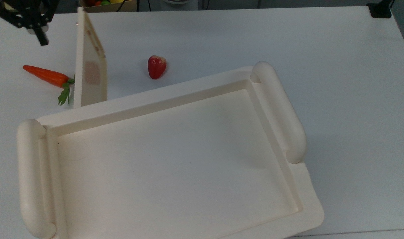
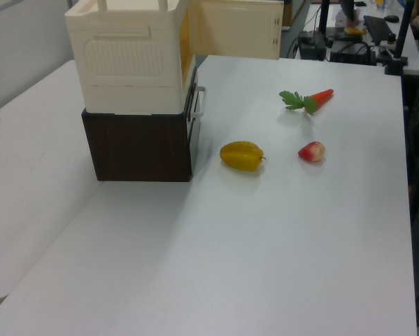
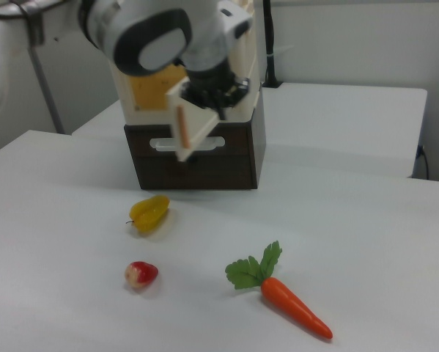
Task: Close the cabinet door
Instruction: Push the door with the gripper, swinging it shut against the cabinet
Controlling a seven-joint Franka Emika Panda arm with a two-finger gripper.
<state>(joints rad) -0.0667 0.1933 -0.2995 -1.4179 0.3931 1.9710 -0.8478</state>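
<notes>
The thin cream cabinet door (image 1: 90, 63) stands ajar at the top view's far left, copper handle (image 3: 181, 126) outward.

Readable text: we find none anywhere in these views.
Cabinet door (image 1: 90, 71): we see a plain cream panel with a faint pinkish patch, but no lettering on it.
Cabinet top (image 1: 175, 159): we read no brand or number on its cream rim.
Dark lower cabinet (image 2: 139, 143): we see bare brown fronts, with no label.
Surface (image 2: 300, 231): we make out no sign or marking on the white top.
</notes>
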